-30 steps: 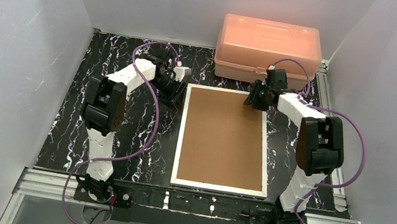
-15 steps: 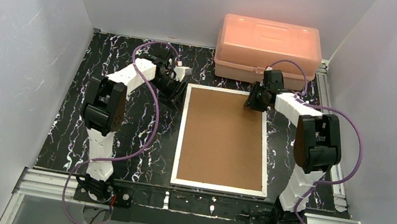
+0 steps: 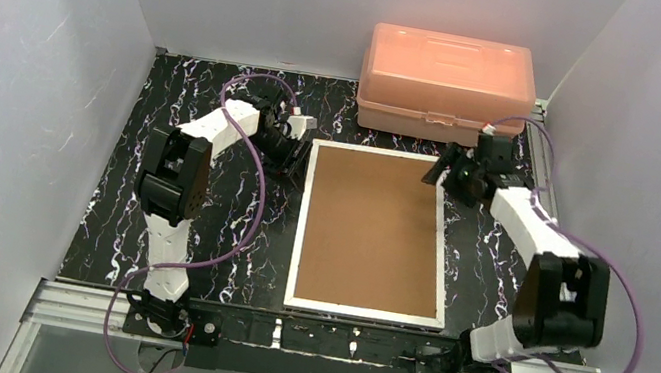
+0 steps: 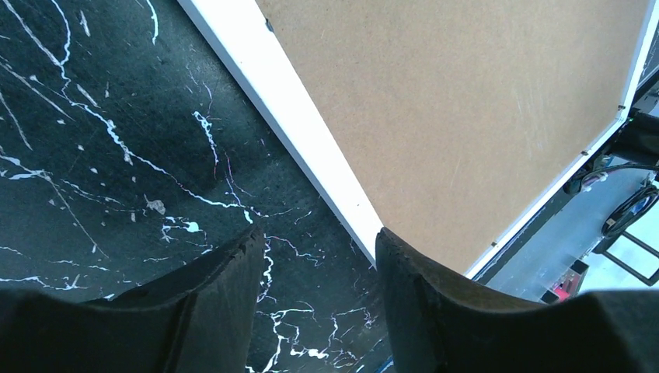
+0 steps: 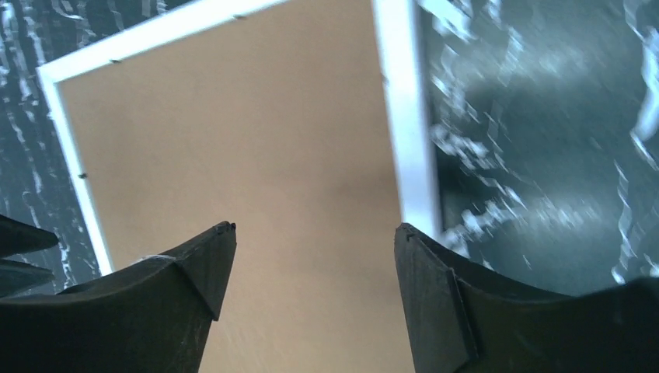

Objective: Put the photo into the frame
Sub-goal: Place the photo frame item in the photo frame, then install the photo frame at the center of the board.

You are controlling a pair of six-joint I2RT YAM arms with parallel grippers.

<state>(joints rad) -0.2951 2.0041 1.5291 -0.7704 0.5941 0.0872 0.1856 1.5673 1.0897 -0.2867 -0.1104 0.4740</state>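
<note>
Top view: the frame (image 3: 299, 232) lies flat at the centre of the black marbled table (image 3: 213, 258), its brown backing board (image 3: 370, 229) facing up inside the thin white border. A pink plastic box (image 3: 447, 84) stands at the upper edge of the table, just above the frame's upper right corner. The left gripper (image 3: 294, 157) sits low beside the frame's upper left corner; the right gripper (image 3: 439, 173) hangs at the upper right corner. From this height the fingers of both grippers can be seen standing apart.

Left wrist view: the left gripper (image 4: 320, 237) has its two dark fingers spread with nothing between them. Through the gap runs the frame's white edge (image 4: 287, 116), slanting from the upper left down to just beside the right-hand finger. The board (image 4: 466, 101) fills the upper right, the table (image 4: 101, 140) the left.

Right wrist view: the right gripper (image 5: 315, 229) stands wide apart and holds nothing. It hovers over the board (image 5: 249, 140), which fills the centre, while the frame's white edge (image 5: 404, 132) runs down right of centre. The blurred table (image 5: 544, 155) lies beyond it at right.
</note>
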